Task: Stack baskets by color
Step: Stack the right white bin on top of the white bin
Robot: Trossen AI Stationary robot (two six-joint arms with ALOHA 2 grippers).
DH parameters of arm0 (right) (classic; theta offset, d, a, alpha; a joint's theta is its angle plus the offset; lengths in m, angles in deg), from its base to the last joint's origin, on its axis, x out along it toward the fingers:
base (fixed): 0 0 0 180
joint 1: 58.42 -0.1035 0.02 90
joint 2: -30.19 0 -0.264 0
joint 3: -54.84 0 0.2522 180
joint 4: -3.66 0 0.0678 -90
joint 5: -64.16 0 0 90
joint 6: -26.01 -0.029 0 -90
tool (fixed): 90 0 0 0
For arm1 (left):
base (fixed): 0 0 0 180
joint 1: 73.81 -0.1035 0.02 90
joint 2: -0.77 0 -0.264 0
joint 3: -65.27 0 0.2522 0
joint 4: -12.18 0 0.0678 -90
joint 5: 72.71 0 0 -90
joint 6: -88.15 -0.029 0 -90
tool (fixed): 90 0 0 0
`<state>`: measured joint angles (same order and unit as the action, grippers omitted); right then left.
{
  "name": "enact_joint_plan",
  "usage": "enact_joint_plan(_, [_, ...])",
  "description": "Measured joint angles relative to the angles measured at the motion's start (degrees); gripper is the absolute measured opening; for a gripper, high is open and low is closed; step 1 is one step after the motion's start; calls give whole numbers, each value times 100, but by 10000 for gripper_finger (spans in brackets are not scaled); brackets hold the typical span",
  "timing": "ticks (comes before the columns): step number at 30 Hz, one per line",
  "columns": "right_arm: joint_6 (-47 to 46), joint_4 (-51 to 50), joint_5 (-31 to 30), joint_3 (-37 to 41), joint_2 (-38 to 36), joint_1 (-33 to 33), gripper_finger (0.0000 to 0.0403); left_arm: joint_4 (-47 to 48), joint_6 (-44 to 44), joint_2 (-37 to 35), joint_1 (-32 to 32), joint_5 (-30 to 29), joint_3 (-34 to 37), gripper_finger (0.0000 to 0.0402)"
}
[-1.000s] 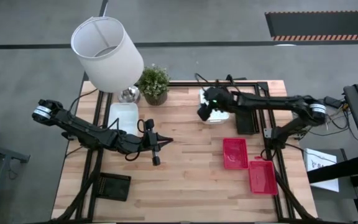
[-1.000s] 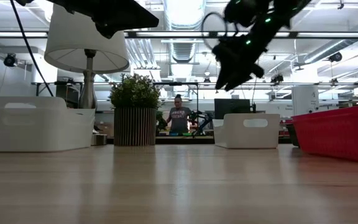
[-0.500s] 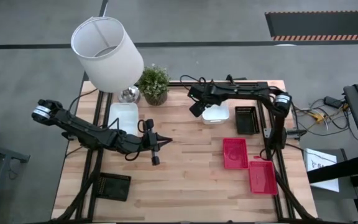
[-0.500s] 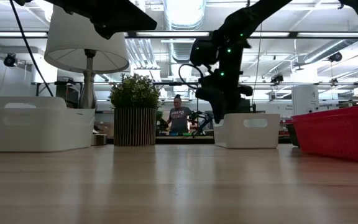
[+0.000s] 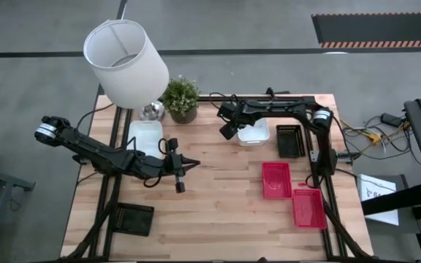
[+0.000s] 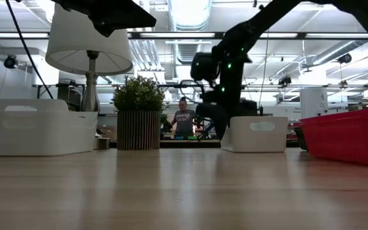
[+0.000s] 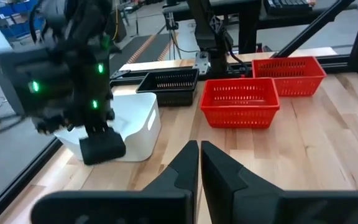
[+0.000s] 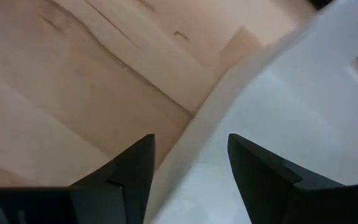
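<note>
A smooth white basket [image 5: 256, 132] stands on its base at the table's far middle. My right gripper [image 5: 229, 129] is open and points steeply down at that basket's left end wall [image 8: 199, 144], one finger outside it and one inside. A second white basket [image 5: 145, 138] stands at the far left. A black mesh basket [image 5: 289, 140] and two red mesh baskets [image 5: 276, 179] [image 5: 309, 207] stand on the right, and another black basket [image 5: 134, 218] at the near left. My left gripper [image 5: 194, 165] hangs shut and empty above the table's middle.
A lamp with a white shade [image 5: 126, 62] and a potted plant [image 5: 181, 98] stand at the far left, close to the left white basket. Bare wood [image 5: 218, 212] lies between the arms and toward the near edge. A person [image 6: 183, 121] shows far behind the table.
My right gripper has come down from well above the table to basket height and gone a little toward the table's left, off the white basket's middle to its left end. It has tipped to point more steeply down. The baskets have kept still.
</note>
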<state>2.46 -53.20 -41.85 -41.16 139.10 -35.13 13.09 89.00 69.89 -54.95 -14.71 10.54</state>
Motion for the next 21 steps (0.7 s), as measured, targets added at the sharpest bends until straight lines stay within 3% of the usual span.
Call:
enact_joint_plan(4, [-22,58,167,2,189,-3,156,16,-12,-26,0,1,9,1])
enact_joint_plan(11, [-146,36,297,2,225,-108,21,31,16,26,0,3,17,1])
enact_joint_plan(16, [110,-122,330,7,-100,-348,11,19,25,25,2,3,20,1])
enact_joint_plan(21, [1166,-690,307,9,-599,-769,9,11,25,26,2,3,40,2])
